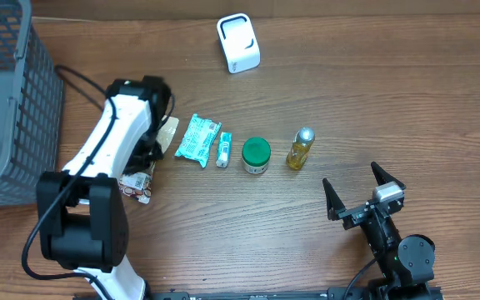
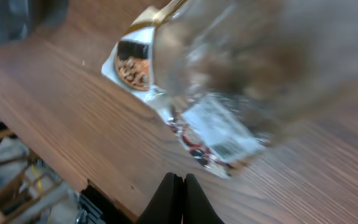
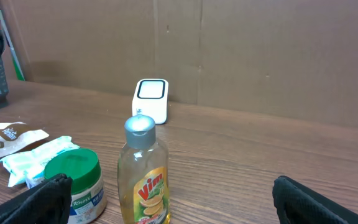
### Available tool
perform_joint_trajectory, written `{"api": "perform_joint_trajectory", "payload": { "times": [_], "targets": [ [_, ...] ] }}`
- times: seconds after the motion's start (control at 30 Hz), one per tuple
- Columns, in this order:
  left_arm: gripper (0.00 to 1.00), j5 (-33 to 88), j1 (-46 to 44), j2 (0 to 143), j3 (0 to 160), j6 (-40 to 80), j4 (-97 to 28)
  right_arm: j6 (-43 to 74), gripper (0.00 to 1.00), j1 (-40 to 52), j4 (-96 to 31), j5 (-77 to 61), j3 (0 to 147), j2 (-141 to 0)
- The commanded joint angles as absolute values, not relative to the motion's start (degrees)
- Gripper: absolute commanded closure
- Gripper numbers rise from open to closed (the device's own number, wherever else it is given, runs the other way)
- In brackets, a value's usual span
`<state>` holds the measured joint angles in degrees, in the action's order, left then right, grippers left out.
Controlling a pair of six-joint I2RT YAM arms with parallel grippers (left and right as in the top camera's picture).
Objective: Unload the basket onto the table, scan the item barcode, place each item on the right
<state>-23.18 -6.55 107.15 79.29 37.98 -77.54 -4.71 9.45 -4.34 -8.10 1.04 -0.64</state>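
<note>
Robotics test bench staged as a shop checkout. Seen from above it: a wood-grain worktop [image 1: 307,242] backed by plain cardboard sheeting [image 3: 260,56] (a makeshift wall). A white-and-black left arm [image 1: 111,142] and a black right arm [image 1: 394,250] stand at its near edge. Shop props include a grey basket [image 1: 7,100], a white barcode scanner [image 1: 238,42], a green-lidded jar [image 1: 256,156] and a bottle of yellow dish liquid [image 1: 301,148].

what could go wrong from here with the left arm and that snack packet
The left gripper is shut with nothing in its grip, so it may only push the snack packet rather than lift it. The teal pouch lies close beside that packet and might get nudged. The white scanner stands well away, a long carry.
</note>
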Motion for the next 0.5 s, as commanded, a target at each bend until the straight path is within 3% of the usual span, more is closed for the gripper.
{"api": "perform_joint_trajectory", "payload": {
  "times": [0.0, 0.47],
  "targets": [
    [0.96, -20.75, -3.99, 107.35, 76.75, 34.87, -75.61, -4.89, 0.0, 9.26, -4.16, -7.55, 0.49, -0.25],
    [0.96, -17.91, -1.3, 107.37, 68.62, 29.71, -59.29, -4.89, 0.0, 9.26, -4.19, -7.55, 0.49, -0.25]
  ]
}}
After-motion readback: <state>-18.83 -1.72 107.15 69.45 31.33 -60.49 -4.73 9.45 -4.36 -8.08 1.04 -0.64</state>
